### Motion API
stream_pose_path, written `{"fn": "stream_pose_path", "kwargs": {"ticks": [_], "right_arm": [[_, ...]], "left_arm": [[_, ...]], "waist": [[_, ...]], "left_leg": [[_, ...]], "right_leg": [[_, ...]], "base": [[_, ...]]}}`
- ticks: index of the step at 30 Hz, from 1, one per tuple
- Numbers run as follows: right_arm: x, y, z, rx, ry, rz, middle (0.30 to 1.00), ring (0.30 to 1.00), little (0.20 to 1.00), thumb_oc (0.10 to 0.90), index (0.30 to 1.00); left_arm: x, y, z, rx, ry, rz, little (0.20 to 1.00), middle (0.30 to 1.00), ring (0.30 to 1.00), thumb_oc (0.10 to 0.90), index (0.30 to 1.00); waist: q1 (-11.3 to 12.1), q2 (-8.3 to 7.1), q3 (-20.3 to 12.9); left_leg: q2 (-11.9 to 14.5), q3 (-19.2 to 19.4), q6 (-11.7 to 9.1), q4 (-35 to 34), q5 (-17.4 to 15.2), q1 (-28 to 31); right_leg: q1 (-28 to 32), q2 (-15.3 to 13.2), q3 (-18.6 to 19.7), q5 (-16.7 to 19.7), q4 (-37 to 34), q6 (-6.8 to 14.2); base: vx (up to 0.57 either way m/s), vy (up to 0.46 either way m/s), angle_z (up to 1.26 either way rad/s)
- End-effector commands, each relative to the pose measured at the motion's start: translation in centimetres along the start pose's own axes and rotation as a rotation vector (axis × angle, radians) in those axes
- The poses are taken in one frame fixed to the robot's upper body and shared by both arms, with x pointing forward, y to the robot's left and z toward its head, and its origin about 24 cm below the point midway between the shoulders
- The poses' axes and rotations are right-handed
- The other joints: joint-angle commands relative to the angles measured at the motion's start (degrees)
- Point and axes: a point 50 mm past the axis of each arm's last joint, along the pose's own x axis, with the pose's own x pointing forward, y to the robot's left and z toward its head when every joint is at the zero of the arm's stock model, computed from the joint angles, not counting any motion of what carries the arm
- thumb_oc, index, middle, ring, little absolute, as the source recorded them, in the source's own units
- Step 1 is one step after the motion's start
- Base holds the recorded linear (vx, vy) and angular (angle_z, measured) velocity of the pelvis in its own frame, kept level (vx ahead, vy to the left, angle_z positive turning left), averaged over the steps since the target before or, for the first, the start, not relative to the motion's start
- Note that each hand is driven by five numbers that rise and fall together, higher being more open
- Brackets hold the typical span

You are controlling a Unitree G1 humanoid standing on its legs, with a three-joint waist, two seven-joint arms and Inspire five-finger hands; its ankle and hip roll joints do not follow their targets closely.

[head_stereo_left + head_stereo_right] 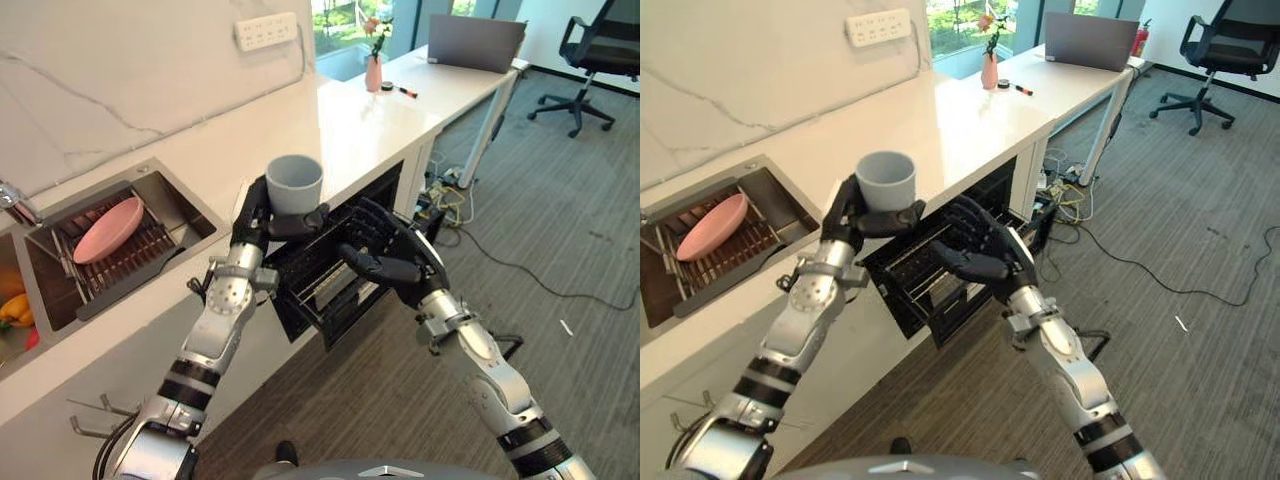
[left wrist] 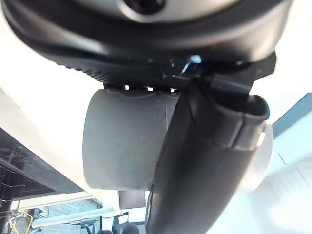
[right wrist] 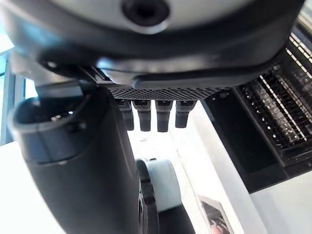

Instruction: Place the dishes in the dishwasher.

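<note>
nearest the robot, the right hand (image 1: pixel 395 255) hangs in front of the pulled-out dishwasher rack (image 1: pixel 325 285), its fingers (image 1: pixel 362 262) loosely spread and holding nothing; whether they touch the rack's front edge is hard to tell from here. just to its left, the left hand (image 1: pixel 262 215) is raised above the rack's near corner with its fingers and thumb clamped round the lower part of a grey cup (image 1: pixel 294 184). the left wrist view shows the thumb lying across the cup's wall, so the hold looks firm. the cup stands upright, mouth up, its axis vertical, and the open rack lies directly below and slightly right of it. the next move turns on the two hands: the left hand, already holding the cup, is the nearer one, and it likely needs only to bring the cup to the open right hand, which can then take it over. further back on the left, a pink plate (image 1: pixel 108 229) lies tilted on a drying rack in the sink (image 1: pixel 178 195), still to be loaded. beyond, the white desk (image 1: pixel 350 120) runs off toward a pink vase (image 1: pixel 373 72) and a laptop (image 1: pixel 475 42).
</note>
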Motion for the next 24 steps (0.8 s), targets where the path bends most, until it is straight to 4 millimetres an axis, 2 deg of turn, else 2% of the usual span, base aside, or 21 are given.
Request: {"fn": "stream_pose_path", "kwargs": {"ticks": [1, 5, 13, 17, 24], "right_arm": [[2.2, 3.0, 6.1, 0.026, -0.309, 0.164, 0.900, 0.900, 0.900, 0.800, 0.900], [2.9, 3.7, 6.6, 0.019, -0.329, 0.178, 0.900, 0.900, 0.900, 0.800, 0.900], [3.4, 3.8, 7.0, 0.023, -0.366, 0.112, 0.900, 0.900, 0.900, 0.800, 0.900], [3.6, 3.6, 6.8, -0.002, -0.375, 0.024, 0.900, 0.900, 0.900, 0.800, 0.900], [5.4, 5.9, 5.6, 0.098, -0.321, 0.002, 0.900, 0.900, 0.900, 0.800, 0.900]], "left_arm": [[3.2, -0.4, 4.8, 0.044, -0.249, -0.011, 0.300, 0.300, 0.300, 0.400, 0.300], [3.2, -1.0, 4.3, 0.040, -0.231, -0.014, 0.300, 0.300, 0.300, 0.400, 0.300], [2.7, -1.4, 3.0, 0.040, -0.181, 0.005, 0.300, 0.300, 0.300, 0.400, 0.300], [2.2, -1.7, 2.2, 0.075, -0.154, 0.028, 0.300, 0.300, 0.300, 0.400, 0.300], [2.3, -3.8, 1.4, 0.106, -0.119, 0.059, 0.300, 0.300, 0.300, 0.400, 0.300]], "waist": [[0.4, -0.29, -4.2], [0.2, -0.08, -4.2], [0.2, 0.08, -4.2], [0.5, 0.13, -4.3], [1.4, -0.10, -4.2]], "left_leg": [[-0.2, -2.2, -0.7, 0.2, -5.0, 1.9], [-0.1, -1.8, -0.6, 0.2, -5.0, 1.9], [-0.1, -1.7, -0.5, 0.2, -5.3, 2.3], [-0.1, -2.0, -0.5, 0.2, -5.5, 2.6], [-0.5, -2.9, -0.4, 0.2, -5.5, 2.3]], "right_leg": [[-2.0, 0.1, 0.5, -0.6, 0.7, 1.7], [-2.6, 0.3, 1.3, -0.4, 0.7, 1.7], [-2.5, 0.3, 1.8, -0.4, 0.7, 1.7], [-2.1, 0.4, 1.3, -0.6, 0.7, 1.6], [-1.8, 0.3, 0.7, -0.5, 0.7, 1.4]], "base": [[-0.01, -0.011, -0.09], [0.00, -0.009, -0.15], [0.01, 0.004, -0.06], [0.00, 0.000, 0.00], [0.00, 0.004, 0.01]]}}
